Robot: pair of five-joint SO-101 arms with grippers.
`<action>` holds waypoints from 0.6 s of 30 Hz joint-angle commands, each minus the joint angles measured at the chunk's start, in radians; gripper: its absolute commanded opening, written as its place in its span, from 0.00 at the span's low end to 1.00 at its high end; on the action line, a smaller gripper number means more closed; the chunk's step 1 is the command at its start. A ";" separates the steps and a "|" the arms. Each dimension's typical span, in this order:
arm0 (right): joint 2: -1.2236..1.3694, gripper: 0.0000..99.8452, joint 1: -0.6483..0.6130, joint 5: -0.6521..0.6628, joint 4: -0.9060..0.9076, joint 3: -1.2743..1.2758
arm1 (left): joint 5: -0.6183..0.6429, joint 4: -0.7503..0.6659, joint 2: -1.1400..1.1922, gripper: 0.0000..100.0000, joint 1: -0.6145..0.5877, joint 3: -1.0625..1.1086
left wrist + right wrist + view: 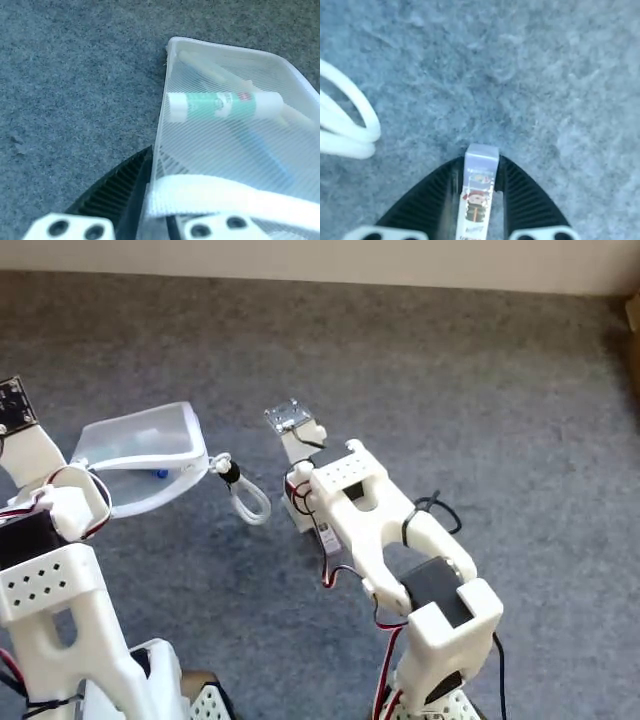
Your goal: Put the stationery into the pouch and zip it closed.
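Observation:
A white mesh pouch (pixel 140 455) hangs just above the grey carpet at the left, held by its near corner in my left gripper (pixel 92 485), which is shut on its edge (pixel 150 167). Through the mesh (pixel 225 145) I see a white-and-green tube (pixel 220 106), pale pens and something blue. A white cord loop (pixel 250 502) trails from the pouch's right end. To the right of the loop, my right gripper (pixel 295 445) is closing on a small flat wrapped stationery piece (pixel 288 419), which sticks out between the fingers (pixel 481 172) above the carpet. The cord loop (pixel 347 127) lies close beside it.
Grey carpet (pixel 450 370) covers the whole surface, with open room at the back and right. A pale wall strip runs along the far edge. The arms' white bases stand at the near edge.

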 commanded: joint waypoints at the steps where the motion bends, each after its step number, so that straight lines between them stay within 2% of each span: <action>1: -0.041 0.02 0.005 0.015 0.031 -0.048 | 0.009 -0.015 -0.004 0.01 -0.024 -0.039; 6: -0.127 0.01 0.004 0.078 0.059 -0.042 | 0.009 -0.014 -0.004 0.01 -0.024 -0.039; 18: -0.398 0.01 -0.001 0.078 0.056 0.119 | 0.009 -0.011 -0.004 0.01 -0.024 -0.039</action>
